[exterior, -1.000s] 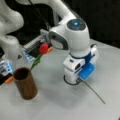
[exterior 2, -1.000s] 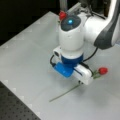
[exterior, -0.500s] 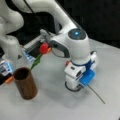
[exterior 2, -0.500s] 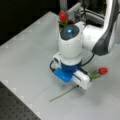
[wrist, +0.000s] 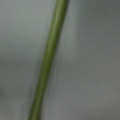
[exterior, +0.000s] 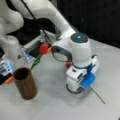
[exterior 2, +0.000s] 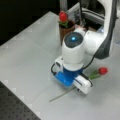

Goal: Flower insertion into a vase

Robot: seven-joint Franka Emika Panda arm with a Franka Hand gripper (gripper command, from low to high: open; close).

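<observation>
Currently in hand: picking up the second flower; one flower already in the vase, so roughly halfway through, judging by the layout.
Vase: plain brown wood-look cylinder vase [exterior: 25,83] [exterior 2: 65,31], upright on the pale grey table [exterior: 50,107] [exterior 2: 25,50], at a front view's left edge, well apart from the gripper.
Placed flower: red-headed flower with a green leaf [exterior: 44,48] [exterior 2: 63,16], standing in the vase, stem leaning out over the rim.
Loose flower: second red bloom on a thin green stem [exterior 2: 103,70] [exterior: 97,96], lying flat on the table, passing under the gripper, bloom out on one side and bare stem end on the other.
Gripper: white Franka gripper with a blue block [exterior: 74,89] [exterior 2: 73,86], pointing straight down, low at the table, right over the middle of the loose stem.
Jaws: hidden under the gripper body in both front views and absent from the wrist view; cannot tell how wide apart, nor whether closed on the stem.
Wrist view: only the green stem [wrist: 48,60], very near, running almost top to bottom across grey table.
Demands of this step, as a judgement: stem thin and flat against the table, so jaws straddling it squarely and reaching right down; easy to miss or roll the stem aside.
</observation>
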